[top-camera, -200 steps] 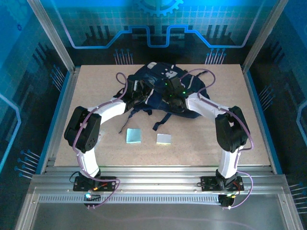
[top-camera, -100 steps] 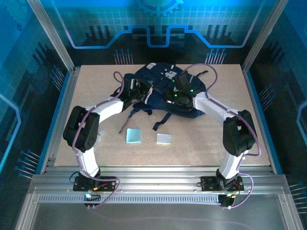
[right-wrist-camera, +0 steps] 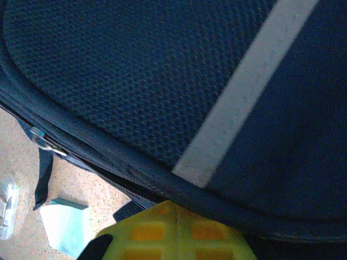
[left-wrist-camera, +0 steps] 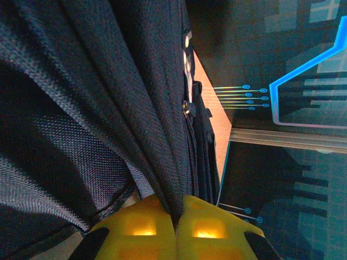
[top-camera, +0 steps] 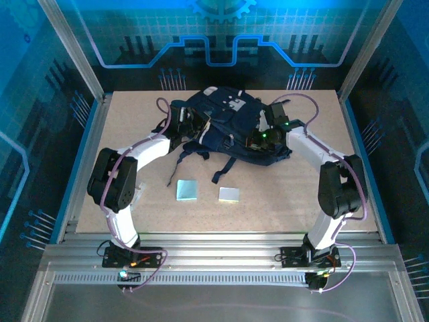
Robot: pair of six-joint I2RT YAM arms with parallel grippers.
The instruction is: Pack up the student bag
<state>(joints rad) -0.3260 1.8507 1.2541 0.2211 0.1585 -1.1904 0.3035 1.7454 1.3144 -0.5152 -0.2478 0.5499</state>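
The student bag [top-camera: 228, 121], dark navy with pale stripes and patches, lies at the back middle of the table. My left gripper [top-camera: 184, 127] is at its left side. In the left wrist view my left gripper [left-wrist-camera: 176, 214] is shut on a fold of the bag's fabric [left-wrist-camera: 135, 97]. My right gripper [top-camera: 259, 139] is at the bag's front right edge. In the right wrist view my right gripper [right-wrist-camera: 176, 208] is shut, its yellow tips pressed against the piped rim of the bag [right-wrist-camera: 162, 92]. Whether anything thin is pinched there is hidden.
Two pale blue square pads [top-camera: 186, 190] [top-camera: 230, 194] lie on the table in front of the bag. One blue pad [right-wrist-camera: 65, 225] appears below the bag's rim beside a black strap [right-wrist-camera: 43, 173]. Black straps [top-camera: 221, 171] trail forward from the bag.
My right gripper has slid rightward along the bag's front edge, from the middle to its right side. The left gripper has shifted slightly left and back, still holding the fabric.
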